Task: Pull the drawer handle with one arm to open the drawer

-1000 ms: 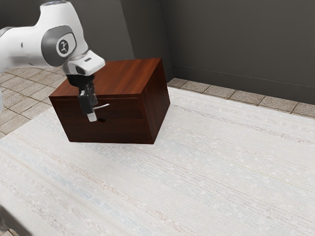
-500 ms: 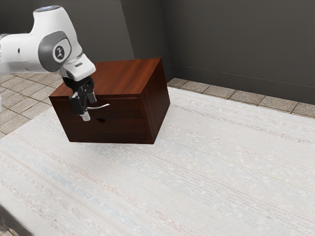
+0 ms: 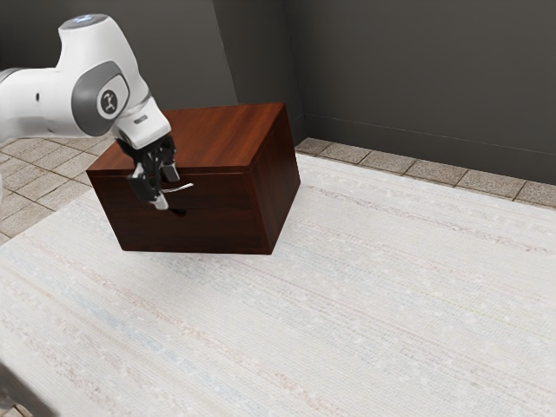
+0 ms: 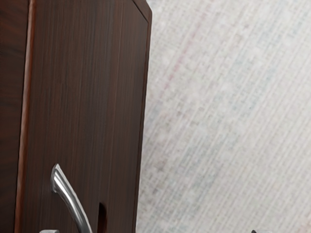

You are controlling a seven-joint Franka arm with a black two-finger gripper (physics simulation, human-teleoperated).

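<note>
We are holding our black tool [image 3: 156,193] at the front of a dark wooden cabinet [image 3: 228,137], which is standing on a pale worktop [image 3: 373,295] toward the exterior view's left. The tool is sitting right at the curved silver drawer handle [image 3: 182,186] on the upper drawer [image 3: 221,187]; we cannot tell whether it is gripping. The drawer front is lying flush with the cabinet.

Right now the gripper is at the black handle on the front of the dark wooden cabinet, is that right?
Not quite. The handle is silver metal, not black, as the wrist view shows. The rest holds: in the exterior view the gripper is at that handle, on the front of the dark wooden cabinet.
</note>
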